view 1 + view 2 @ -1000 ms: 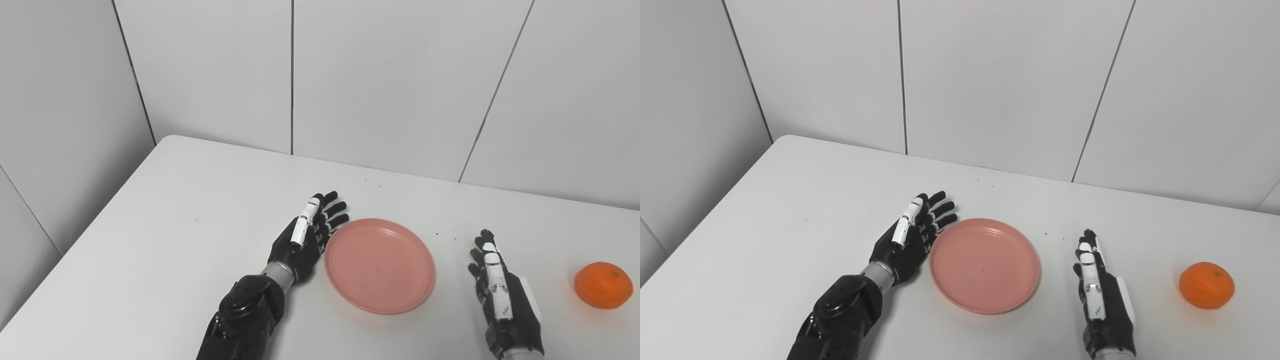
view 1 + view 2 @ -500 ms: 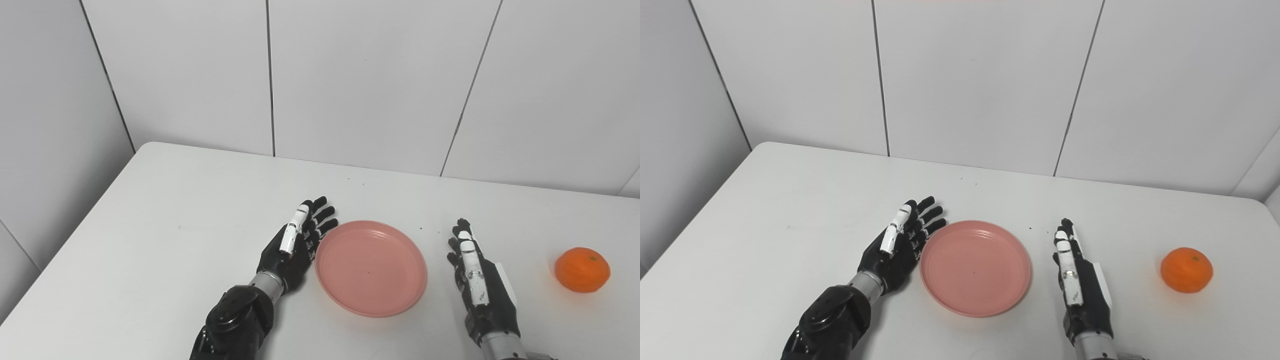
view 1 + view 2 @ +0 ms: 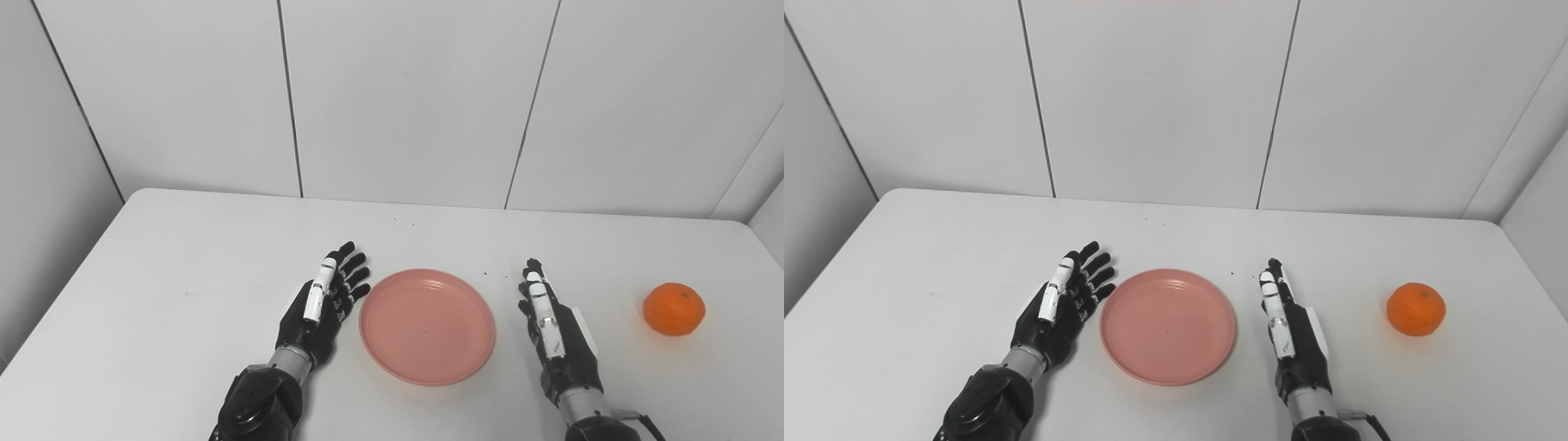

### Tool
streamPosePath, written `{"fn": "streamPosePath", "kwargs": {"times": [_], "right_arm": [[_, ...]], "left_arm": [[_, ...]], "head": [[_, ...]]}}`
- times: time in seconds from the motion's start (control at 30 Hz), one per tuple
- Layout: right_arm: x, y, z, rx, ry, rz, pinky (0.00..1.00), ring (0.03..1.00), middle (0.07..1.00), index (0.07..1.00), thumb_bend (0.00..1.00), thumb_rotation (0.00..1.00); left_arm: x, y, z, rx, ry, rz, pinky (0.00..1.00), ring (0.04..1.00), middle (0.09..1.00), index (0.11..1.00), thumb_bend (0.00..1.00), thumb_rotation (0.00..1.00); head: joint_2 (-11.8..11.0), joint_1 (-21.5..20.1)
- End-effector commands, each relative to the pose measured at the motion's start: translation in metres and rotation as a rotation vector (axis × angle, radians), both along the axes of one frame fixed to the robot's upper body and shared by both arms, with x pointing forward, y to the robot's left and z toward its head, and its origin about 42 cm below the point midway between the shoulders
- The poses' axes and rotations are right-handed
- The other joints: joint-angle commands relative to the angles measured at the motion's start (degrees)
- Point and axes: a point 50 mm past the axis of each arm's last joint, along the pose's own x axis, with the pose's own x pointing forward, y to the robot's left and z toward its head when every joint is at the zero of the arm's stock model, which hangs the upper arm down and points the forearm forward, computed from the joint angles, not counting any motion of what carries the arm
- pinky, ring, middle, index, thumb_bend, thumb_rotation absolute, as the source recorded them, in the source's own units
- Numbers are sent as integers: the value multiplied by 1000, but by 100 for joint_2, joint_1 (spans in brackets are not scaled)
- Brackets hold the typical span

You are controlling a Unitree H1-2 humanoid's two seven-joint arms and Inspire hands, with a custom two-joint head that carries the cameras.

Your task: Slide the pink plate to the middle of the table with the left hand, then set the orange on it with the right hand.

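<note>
Left eye view: white bench seen from above, with grey panelled wall behind it.
Plate: round pink plastic plate lies flat near the middle of the bench, between the two hands, with nothing on it.
Orange: round orange fruit sits on the bench to the right, well apart from the plate and clear of both hands.
Left hand: black-and-white robot left hand lies low over the bench just beside the plate's left rim, fingers stretched out and spread, pointing away from the robot and slightly toward the plate. It holds nothing. Whether the fingertips touch the rim cannot be told; a thin gap seems to show.
Right hand: black-and-white robot right hand stands on its edge just to the right of the plate, fingers straight and close together, pointing toward the wall. It grips nothing and lies between the plate and the orange, nearer the plate.
Arms: both come in from the bottom edge, the left forearm dark and rounded, the right wrist with a thin cable beside it.
Bench surface: a few small dark specks lie beyond the plate.
</note>
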Motion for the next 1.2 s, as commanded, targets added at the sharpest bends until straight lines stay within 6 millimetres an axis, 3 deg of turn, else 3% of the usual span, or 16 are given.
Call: {"fn": "streamPosePath", "kwargs": {"times": [0.0, 0.27, 0.43, 0.67, 0.8, 1.03, 1.17], "right_arm": [[8, 4, 17, 0, -80, -6, 1000, 988, 1000, 990, 271, 1000], [8, 5, 22, -36, -114, -20, 995, 974, 988, 981, 264, 1000], [7, -3, 37, -146, -154, -46, 950, 939, 958, 952, 261, 1000], [10, -21, 61, -246, -204, -111, 908, 915, 928, 919, 410, 985], [8, -31, 76, -367, -266, -159, 855, 885, 909, 910, 456, 901], [5, -57, 96, -579, -330, -283, 792, 848, 863, 859, 622, 827], [3, -70, 106, -645, -359, -343, 766, 837, 858, 842, 717, 727]], "left_arm": [[2, 1, 10, 13, -87, 0, 945, 945, 954, 947, 378, 1000], [1, 9, 8, 39, -107, 28, 929, 930, 940, 940, 383, 1000], [2, 14, 3, 36, -121, 30, 936, 934, 940, 937, 385, 1000], [3, 21, -2, 33, -121, 46, 935, 929, 937, 933, 380, 1000], [6, 24, -6, 30, -127, 41, 932, 932, 941, 935, 383, 1000], [9, 32, -12, -1, -127, 38, 946, 939, 941, 935, 388, 1000], [11, 35, -14, -17, -119, 33, 952, 943, 945, 937, 390, 1000]], "head": [[-4, -73], [-63, -626], [-128, -906], [-270, -1381], [-323, -1523], [-398, -1787], [-443, -1923]]}}
